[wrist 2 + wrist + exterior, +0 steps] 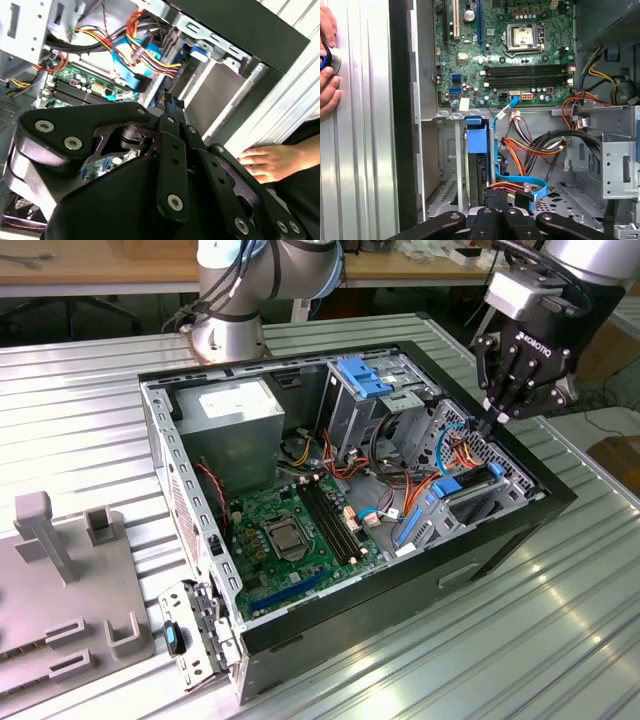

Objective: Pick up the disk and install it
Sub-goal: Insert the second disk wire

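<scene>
- The computer case [350, 630] lies open on its side on the ribbed metal bench [560, 620], and everything below is placed against it.
- The gripper [497, 422] hangs over the case's edge at the exterior view's right, pointing down at the drive bay in that corner.
- Its fingers [172, 145] are drawn together, tips meeting, and I see nothing caught between them (in both wrist views they run to one narrow point).
- The disk [476, 140] stands on edge inside the case, in the bay just beside the side wall. Its blue plastic frame faces the motherboard and its dark edge runs back toward the fingertips.
- In the first wrist view the gripper [496, 196] sits just beside that dark edge. I cannot tell whether they touch.
- A blue flat cable [520, 176] and a bundle of orange, yellow and black wires lie in the case next to the disk.
- The green motherboard [290, 530] covers part of the case floor. The grey power supply [235, 415] sits in the far corner, with the silver drive cage [365, 380] and its blue clips beside it.
- A person's hand [327, 75] rests on the bench just outside the case wall.
</scene>
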`<state>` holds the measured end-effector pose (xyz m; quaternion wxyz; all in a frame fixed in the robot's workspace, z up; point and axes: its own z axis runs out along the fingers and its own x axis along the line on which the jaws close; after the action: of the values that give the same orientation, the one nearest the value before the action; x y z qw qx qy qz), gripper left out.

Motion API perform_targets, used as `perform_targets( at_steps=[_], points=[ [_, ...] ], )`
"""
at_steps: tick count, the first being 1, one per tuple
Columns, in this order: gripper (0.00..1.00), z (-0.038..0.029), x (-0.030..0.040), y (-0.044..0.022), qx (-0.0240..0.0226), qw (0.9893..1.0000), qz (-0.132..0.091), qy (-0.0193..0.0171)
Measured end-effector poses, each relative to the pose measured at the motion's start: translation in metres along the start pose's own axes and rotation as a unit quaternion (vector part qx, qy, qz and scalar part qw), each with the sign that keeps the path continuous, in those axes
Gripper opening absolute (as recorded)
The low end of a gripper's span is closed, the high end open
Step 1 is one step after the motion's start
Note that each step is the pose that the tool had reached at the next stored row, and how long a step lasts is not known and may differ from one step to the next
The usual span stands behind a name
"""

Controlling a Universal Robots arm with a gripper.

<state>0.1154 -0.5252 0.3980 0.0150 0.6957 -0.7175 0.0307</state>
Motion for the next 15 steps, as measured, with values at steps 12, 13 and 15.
perform_targets(
  at_steps=[12,13,15],
  points=[
    [0.11,-0.0020,-0.0326,-0.0031,0.0004,0.9998,-0.001,0.0183],
    [0.11,-0.0020,-0.0326,-0.0031,0.0004,0.9998,-0.001,0.0184],
    [0.11,-0.0020,-0.0326,-0.0032,0.0004,0.9998,-0.001,0.0185]
  ],
)
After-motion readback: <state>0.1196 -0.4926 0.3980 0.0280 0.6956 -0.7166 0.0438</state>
